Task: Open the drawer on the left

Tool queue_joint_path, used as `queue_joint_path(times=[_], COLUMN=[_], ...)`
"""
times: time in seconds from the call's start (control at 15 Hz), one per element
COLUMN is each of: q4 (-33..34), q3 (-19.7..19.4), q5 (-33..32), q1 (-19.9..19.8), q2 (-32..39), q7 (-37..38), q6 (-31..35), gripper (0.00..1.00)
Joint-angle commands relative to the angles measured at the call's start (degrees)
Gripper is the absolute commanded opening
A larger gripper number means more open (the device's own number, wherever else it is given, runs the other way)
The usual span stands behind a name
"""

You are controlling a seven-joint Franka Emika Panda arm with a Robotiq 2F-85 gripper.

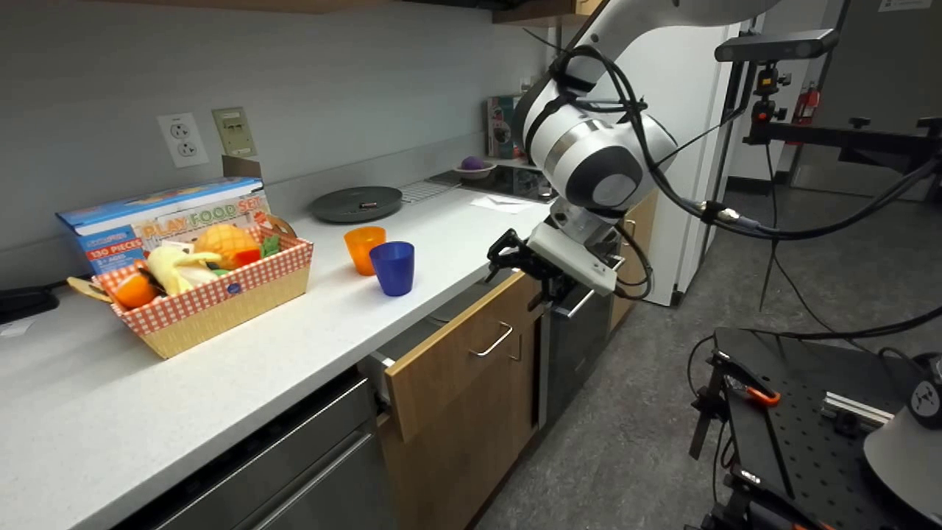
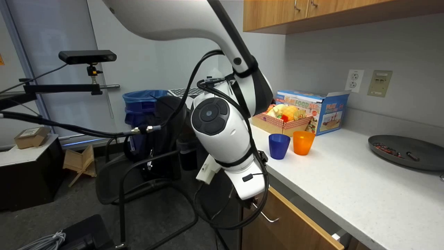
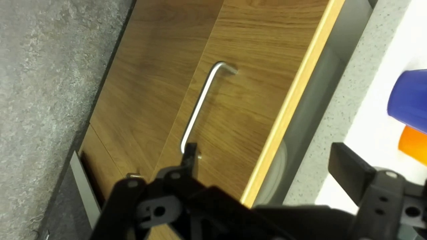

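The drawer (image 1: 445, 361) has a brown wood front and stands partly open under the counter. It also shows in an exterior view (image 2: 295, 225) and in the wrist view (image 3: 260, 76). Its slim metal handle (image 3: 200, 103) is on the front face. My gripper (image 3: 265, 146) is open, with the drawer's top edge and the gap behind it between its fingers. One finger shows over the front face by the handle's end, the other over the counter; contact cannot be told. In an exterior view the gripper (image 1: 519, 276) is at the drawer's far end. A pale round item (image 3: 273, 170) lies inside.
A blue cup (image 1: 394, 269) and an orange cup (image 1: 363, 250) stand near the edge of the white counter (image 1: 331, 346). A basket of play food (image 1: 228, 309) and a dark round pan (image 1: 355, 205) are on it. A metallic-fronted unit (image 1: 294, 471) is beside the drawer.
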Motion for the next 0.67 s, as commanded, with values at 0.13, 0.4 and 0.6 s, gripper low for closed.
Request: queue_joint_path(times=[0.13, 0.4, 0.6], q4=[5.1, 5.8, 6.1], q3=[2.3, 1.3, -0.2], q5=[-14.0, -24.8, -32.4], q1=[-1.5, -1.3, -0.5], q2=[7.4, 9.1, 9.8], q7=[14.4, 24.9, 32.4], q6=[3.2, 2.7, 2.2], gripper=[1.00, 1.00, 1.00])
